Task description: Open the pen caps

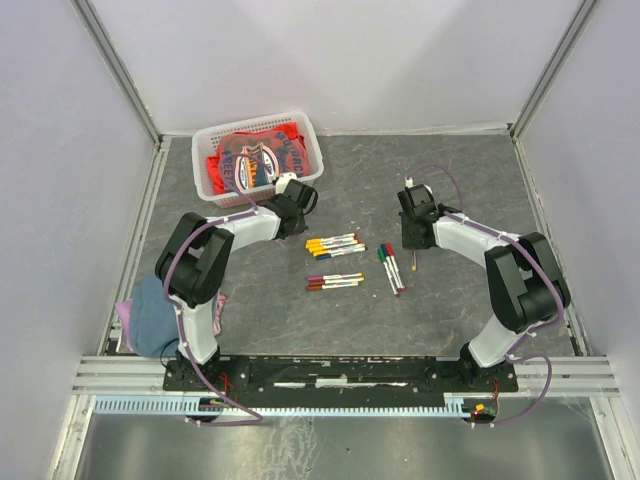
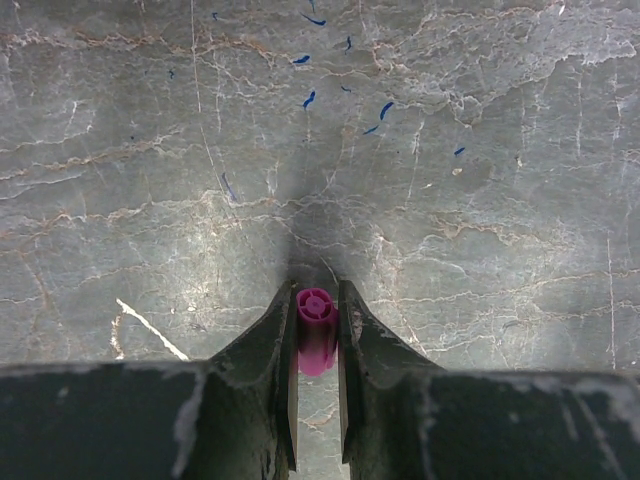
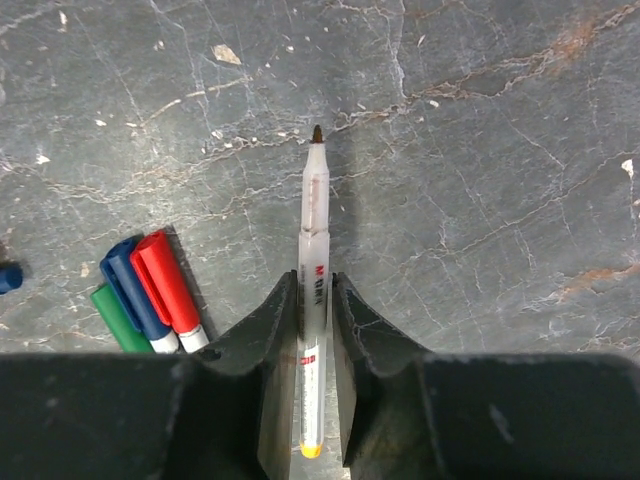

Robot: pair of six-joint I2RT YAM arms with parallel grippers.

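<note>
Left pincer [image 2: 317,292] clenches a pink cap [image 2: 316,335], while right pincer [image 3: 313,278] straddles the bare pen [image 3: 315,200], tip toward 12 o'clock, grasping or released I cannot tell, capped pens [image 3: 165,280] at its 8 o'clock.

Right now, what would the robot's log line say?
left claw: shut on pink cap | right claw: around uncapped pen

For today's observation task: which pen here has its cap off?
The pen between the right fingers: its dark tip is bare, while the red, blue and green pens beside it are capped.
</note>
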